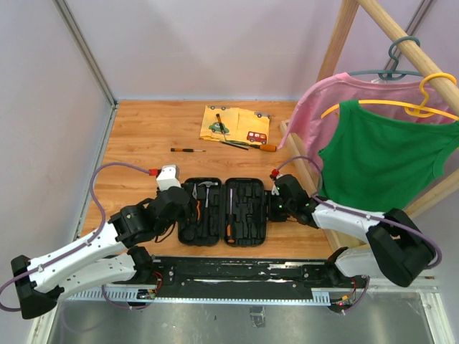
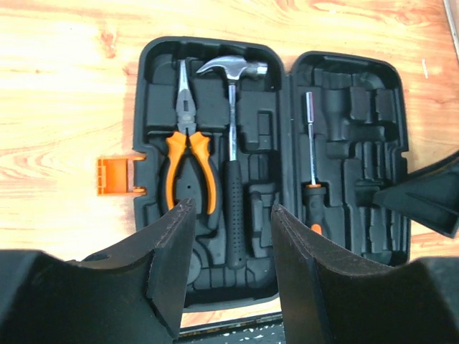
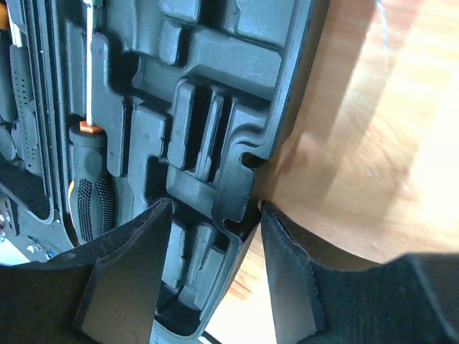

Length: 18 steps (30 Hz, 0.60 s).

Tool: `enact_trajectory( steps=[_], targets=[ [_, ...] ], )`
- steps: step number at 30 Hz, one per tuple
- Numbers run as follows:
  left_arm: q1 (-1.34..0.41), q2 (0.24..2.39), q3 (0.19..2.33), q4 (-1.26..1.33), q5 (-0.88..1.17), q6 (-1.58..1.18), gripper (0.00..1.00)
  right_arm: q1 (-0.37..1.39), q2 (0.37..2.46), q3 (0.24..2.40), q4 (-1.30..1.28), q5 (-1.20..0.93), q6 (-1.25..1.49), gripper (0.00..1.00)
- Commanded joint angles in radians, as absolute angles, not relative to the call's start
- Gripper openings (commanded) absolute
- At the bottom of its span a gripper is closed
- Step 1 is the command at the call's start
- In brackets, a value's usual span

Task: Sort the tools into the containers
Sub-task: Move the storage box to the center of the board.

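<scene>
Left gripper [image 2: 229,208] and right gripper [image 3: 215,206] both gaped empty at the tool case [image 1: 249,204] — the thin dark screwdriver [image 1: 188,150] lay crosswise at its twelve o'clock, nearer the left.

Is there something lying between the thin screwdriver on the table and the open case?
Nothing visible. Only bare table lies between the thin screwdriver and the far rim of the case.
</scene>
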<state>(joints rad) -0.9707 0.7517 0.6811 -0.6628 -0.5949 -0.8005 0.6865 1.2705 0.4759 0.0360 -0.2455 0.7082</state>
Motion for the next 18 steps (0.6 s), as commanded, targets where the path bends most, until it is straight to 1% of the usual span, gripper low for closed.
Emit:
enact_trajectory(
  steps=[1, 6, 12, 15, 18],
  targets=[
    [-0.964, 0.745, 0.749, -0.683, -0.653, -0.782, 0.51, 0.662, 1.348, 0.586, 0.102, -0.314, 0.614, 0.54],
    [-0.965, 0.760, 0.831, -0.714, -0.689, -0.704, 0.52, 0.658, 1.369, 0.705, -0.104, -0.210, 0.483, 0.55],
    [-0.965, 0.732, 0.862, -0.706, -0.738, -0.611, 0.56, 0.658, 1.335, 0.800, -0.365, 0.032, 0.356, 0.57],
    [-0.965, 0.720, 0.861, -0.695, -0.720, -0.592, 0.56, 0.658, 1.323, 0.839, -0.441, 0.127, 0.316, 0.58],
    [-0.965, 0.720, 0.850, -0.689, -0.720, -0.588, 0.57, 0.657, 1.317, 0.873, -0.461, 0.164, 0.274, 0.60]
  ],
)
